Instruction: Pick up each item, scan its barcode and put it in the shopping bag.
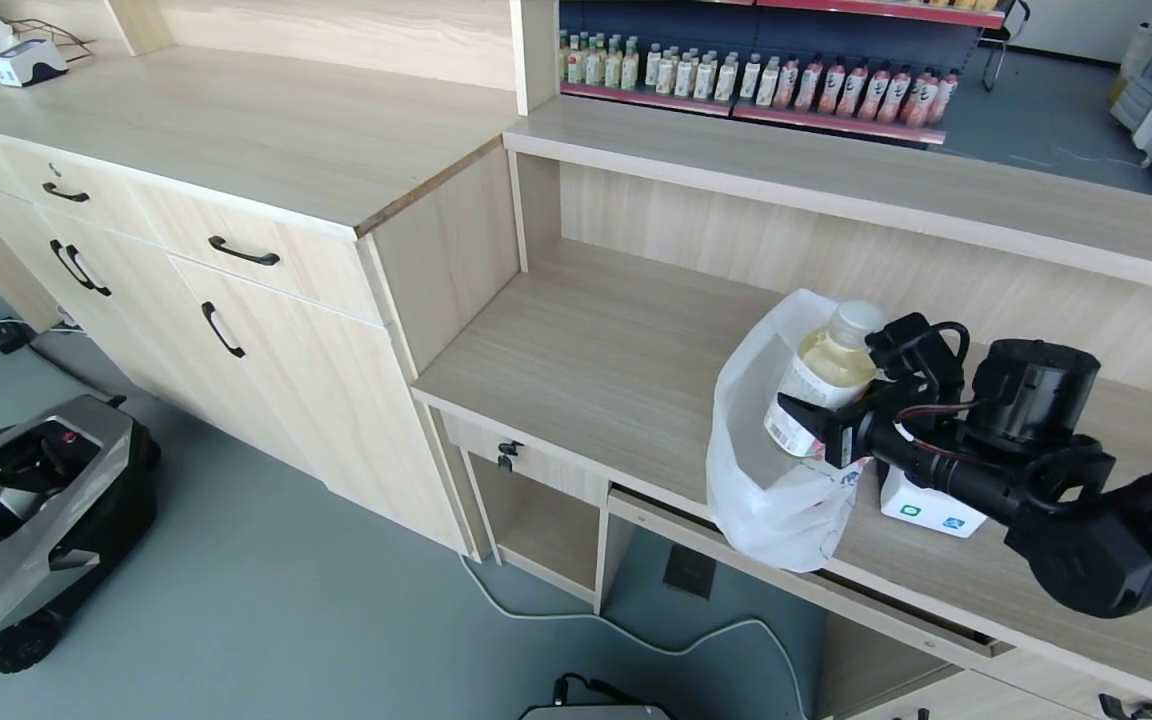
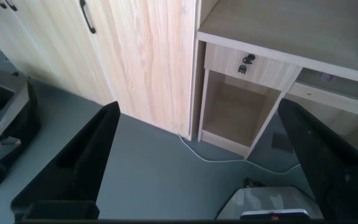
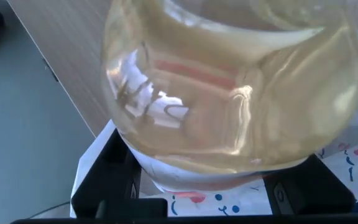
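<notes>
Head view: your right gripper (image 1: 851, 395) is shut on the bottle (image 1: 821, 385), black fingers clamped on either side of its lower half, over the label. The bottle holds pale yellow liquid and has a white cap. It is tilted, cap up and leaning toward the arm. It hangs at the mouth of the white bag (image 1: 766, 480), which slumps at the front edge of the low counter (image 1: 596, 370). From here you can't tell whether the base is already inside the rim.

Right arm pose: it comes in from the right, forearm low over the counter and wrist level, pointing left at the bag. A small white box (image 1: 926, 505) sits on the counter just beside the bag, under the wrist.

Right wrist view adds what the head misses. The bottle's shoulder is pressed close to the lens, with a finger on each flank and printed bag plastic directly beneath. The counter's edge and the grey floor run past one side.

Left wrist view: your left gripper (image 2: 197, 112) is wide open and holds nothing. Its fingers (image 2: 73, 168) are spread well apart over the floor (image 2: 160, 155). It is held high and faces the cabinet side (image 2: 148, 56) and the open nook (image 2: 235, 115) under the counter. A pale cable (image 2: 216, 157) trails along the floor there.
</notes>
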